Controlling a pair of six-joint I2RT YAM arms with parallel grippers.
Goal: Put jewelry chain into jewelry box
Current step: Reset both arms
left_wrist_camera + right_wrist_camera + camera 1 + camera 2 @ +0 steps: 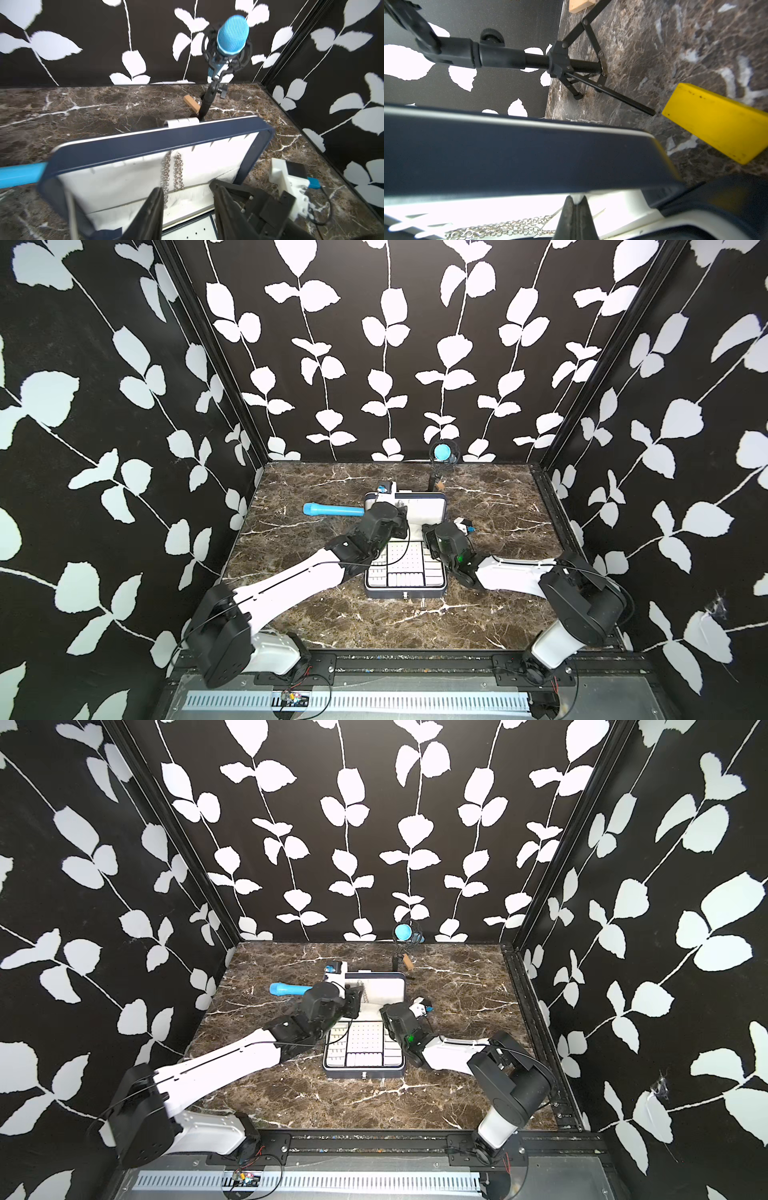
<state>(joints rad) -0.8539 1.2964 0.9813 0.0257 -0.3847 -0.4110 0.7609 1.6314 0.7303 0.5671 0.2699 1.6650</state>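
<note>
Your left fingers stand apart, one just beside the jewelry chain hanging down the raised lid of the jewelry box. Pull back crooked and you could drag it out; your right fingers, pressed together, sit at that lid.

We see both top views bright and evenly lit, with only faint shadows on the marble table and the walls bowed by wide-angle distortion. In the left wrist view, the near left edge of the jewelry box rim smears with blur. In the right wrist view, the white lining blows out to glare, and the near right gripper looks soft.
</note>
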